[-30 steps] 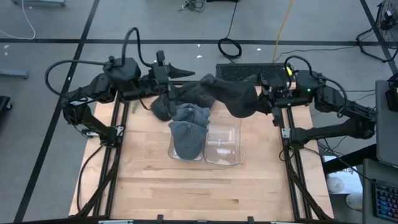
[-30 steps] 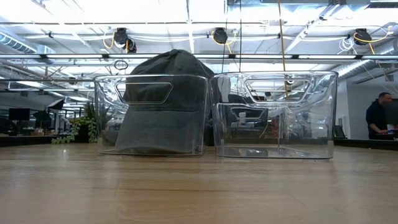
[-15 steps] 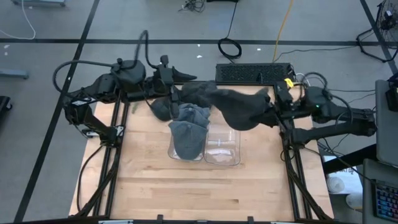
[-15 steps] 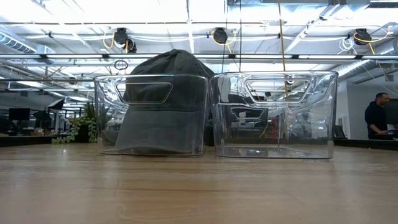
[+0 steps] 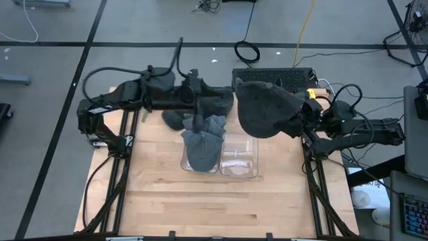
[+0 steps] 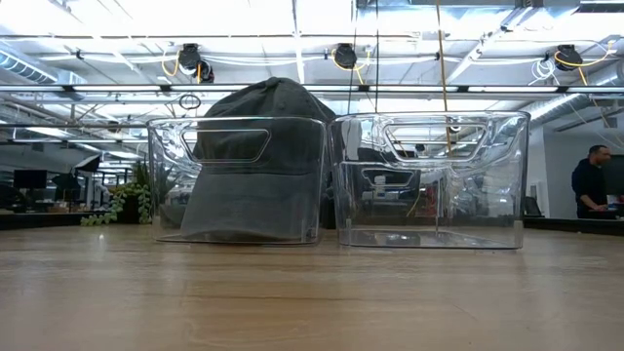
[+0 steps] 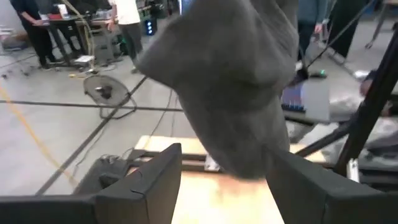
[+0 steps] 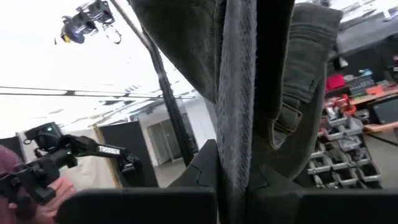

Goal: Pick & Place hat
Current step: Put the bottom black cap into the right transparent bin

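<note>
A dark grey cap [image 5: 266, 110] hangs in the air over the table's far right part, beyond the clear right bin [image 5: 239, 155]. My right gripper [image 5: 299, 119] is shut on it. My left gripper [image 5: 204, 107] reaches in from the left over a pile of grey caps [image 5: 204, 126] at the table's far edge. Its fingers [image 7: 155, 180] stand part open, with the held cap [image 7: 230, 81] just in front of them. The left bin [image 6: 175, 185] holds a cap [image 6: 255, 166] standing on its brim. Neither gripper shows in the low view. My right gripper pinches a fold of the cap's cloth [image 8: 234, 143] between its two fingers, near the stitched strap end [image 8: 287, 124]. The fingers come at it about level, from the table's right. The cap is lifted clear and bulges out toward the left arm.
Two clear bins stand side by side mid-table; the right one [image 6: 429, 180] shows no cap inside. Loose caps [image 5: 175, 118] lie by the far edge, beside the left bin. A black mesh-topped box lies at the table's far edge. Bare wood [image 5: 214, 201] stretches to the near edge.
The cap was stretched between both grippers; now it is bunched into a rounded mass at the right gripper, apart from the left one. My left arm has reached toward the table's right. My right gripper has drawn back to the right and slightly nearer.
</note>
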You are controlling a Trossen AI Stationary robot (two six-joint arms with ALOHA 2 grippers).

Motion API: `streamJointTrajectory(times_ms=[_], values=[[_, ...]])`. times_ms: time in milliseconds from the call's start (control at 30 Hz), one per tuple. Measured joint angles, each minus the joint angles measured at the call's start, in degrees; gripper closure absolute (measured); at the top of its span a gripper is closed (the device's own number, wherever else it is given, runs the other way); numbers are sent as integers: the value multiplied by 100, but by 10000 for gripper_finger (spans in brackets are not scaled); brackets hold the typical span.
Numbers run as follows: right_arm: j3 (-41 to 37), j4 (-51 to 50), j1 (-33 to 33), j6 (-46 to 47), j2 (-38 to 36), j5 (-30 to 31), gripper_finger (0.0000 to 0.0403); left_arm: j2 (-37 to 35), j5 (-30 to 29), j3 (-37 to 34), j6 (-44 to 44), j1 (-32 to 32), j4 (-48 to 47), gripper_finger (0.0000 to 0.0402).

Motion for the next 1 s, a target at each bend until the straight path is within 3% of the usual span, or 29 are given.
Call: streamJointTrajectory(times_ms=[200, 1000], values=[[0, 247, 2, -9, 135, -198, 403, 245, 717, -2, -393, 154, 271, 163], [0, 275, 2, 45, 244, -512, 403, 864, 1804, -1, -908, 176, 1140, 164]])
